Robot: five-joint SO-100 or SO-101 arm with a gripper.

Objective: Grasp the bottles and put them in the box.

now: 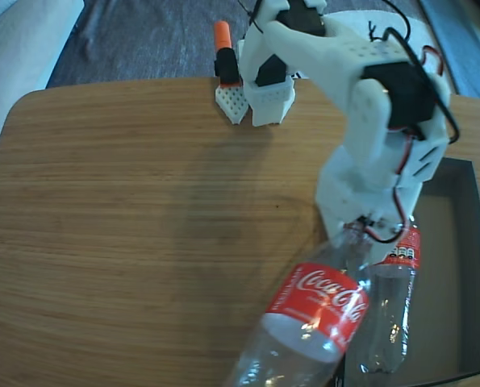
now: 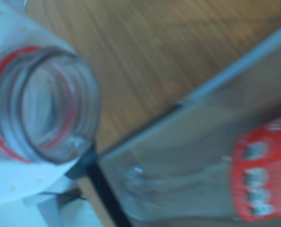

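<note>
In the fixed view, white "Coca-Cola" script stands on the red label of the larger bottle [image 1: 304, 330] near the table's front edge. The smaller bottle [image 1: 389, 310], lying in the box [image 1: 473, 242], carries a red label whose print is too small to read.

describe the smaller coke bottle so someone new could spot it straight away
Start at the dark box on the right edge of the wooden table in the fixed view. The smaller bottle lies inside it, neck towards the arm. It is slimmer than the larger bottle beside it, which the tool holds by the neck.
</note>
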